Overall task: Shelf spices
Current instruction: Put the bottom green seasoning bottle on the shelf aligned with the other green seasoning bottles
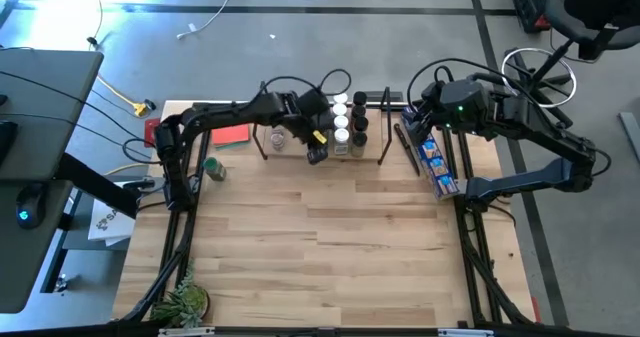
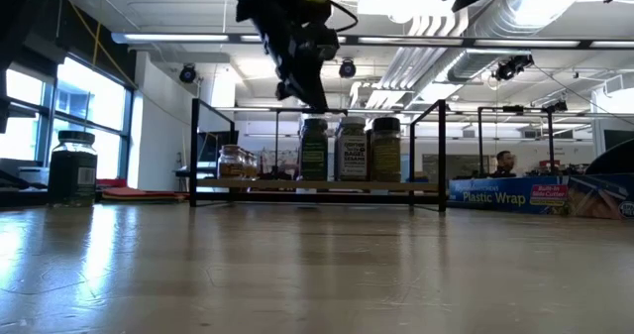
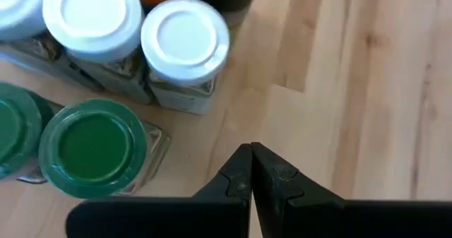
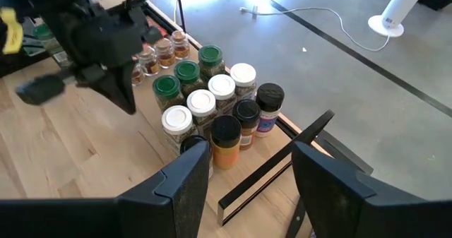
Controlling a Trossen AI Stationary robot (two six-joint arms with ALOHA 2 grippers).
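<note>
Several spices with white, green and black lids stand in a tight cluster on the shelf, a low wood board with black wire end frames. Small clear jars stand on the board further left. One green-lidded jar stands on the table left of the shelf. My left gripper is shut and empty. It hovers over bare wood just beside a white-lidded jar and a green-lidded jar, at the cluster's near side. My right gripper is open and empty, raised off the shelf's right end.
A long blue packet lies right of the shelf. A red card lies at the shelf's left end, and a small plant stands at the near left corner. The table's near half is bare wood.
</note>
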